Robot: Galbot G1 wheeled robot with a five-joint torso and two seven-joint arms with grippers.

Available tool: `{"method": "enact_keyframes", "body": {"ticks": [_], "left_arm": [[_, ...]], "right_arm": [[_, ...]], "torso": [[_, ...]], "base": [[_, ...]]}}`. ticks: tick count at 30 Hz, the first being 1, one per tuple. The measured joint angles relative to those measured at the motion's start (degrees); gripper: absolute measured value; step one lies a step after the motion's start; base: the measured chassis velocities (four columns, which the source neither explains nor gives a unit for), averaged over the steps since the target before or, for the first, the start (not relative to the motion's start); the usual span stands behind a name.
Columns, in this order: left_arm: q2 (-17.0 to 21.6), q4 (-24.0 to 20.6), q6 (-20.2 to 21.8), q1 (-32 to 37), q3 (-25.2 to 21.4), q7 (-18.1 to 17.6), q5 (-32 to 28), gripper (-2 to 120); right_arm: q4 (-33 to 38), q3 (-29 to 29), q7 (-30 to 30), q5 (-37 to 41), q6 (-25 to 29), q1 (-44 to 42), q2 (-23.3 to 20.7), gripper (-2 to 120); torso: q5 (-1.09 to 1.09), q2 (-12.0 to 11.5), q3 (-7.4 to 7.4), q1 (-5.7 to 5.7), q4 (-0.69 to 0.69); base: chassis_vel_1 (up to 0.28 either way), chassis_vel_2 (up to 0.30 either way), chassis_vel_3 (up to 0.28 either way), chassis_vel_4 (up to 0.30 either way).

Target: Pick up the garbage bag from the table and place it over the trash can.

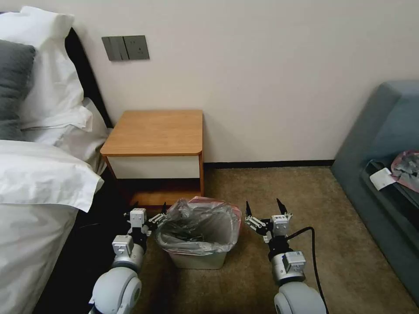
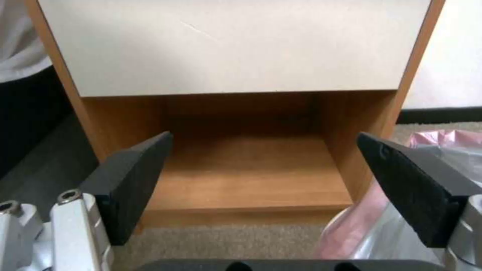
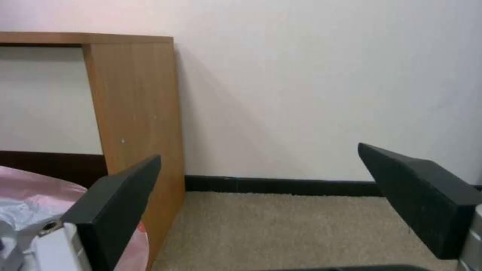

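Brown carpet (image 1: 279, 187) covered the floor below a plain cream wall, with a bed of white linen (image 1: 39, 183) beyond the left gripper's outer side. Between the two grippers stood the small cream-beige rectangular plastic trash can (image 1: 198, 259), and the thin, wrinkly, translucent grey garbage bag with a pink-red rim (image 1: 196, 226) was draped over its mouth, its grey film sagging inside and the pink edge folded down over the rim. The left gripper (image 1: 149, 209) hung just beside the bag, fingers spread wide and pinching nothing. The right gripper (image 1: 263, 207) hovered near the bin's other side, apart from it, also spread and empty. Ahead of both stood the small square desk with an orange-brown wooden top, white drawer front and wooden lower shelf (image 1: 157, 131).

From the left wrist view, the desk's open lower shelf (image 2: 246, 177) lay straight ahead of the spread left gripper (image 2: 266, 150), with pink and grey bag film (image 2: 366, 222) by one finger. From the right wrist view, the desk's wooden side panel (image 3: 135, 109) and a black skirting board (image 3: 281, 185) showed beyond the right gripper (image 3: 258, 162).
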Motion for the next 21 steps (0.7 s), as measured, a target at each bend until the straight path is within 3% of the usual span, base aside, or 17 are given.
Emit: {"method": "enact_keyframes", "body": {"ticks": [21], "left_arm": [[-0.04, 0.01, 0.26, -0.01, -0.03, -0.29, -0.45, 93]], "right_arm": [[-0.01, 0.31, -0.41, -0.11, 0.03, -0.01, -0.04, 100]], "torso": [[0.01, 0.0, 0.0, 0.0, 0.0]], "base": [[0.0, 0.0, 0.0, 0.0]]}}
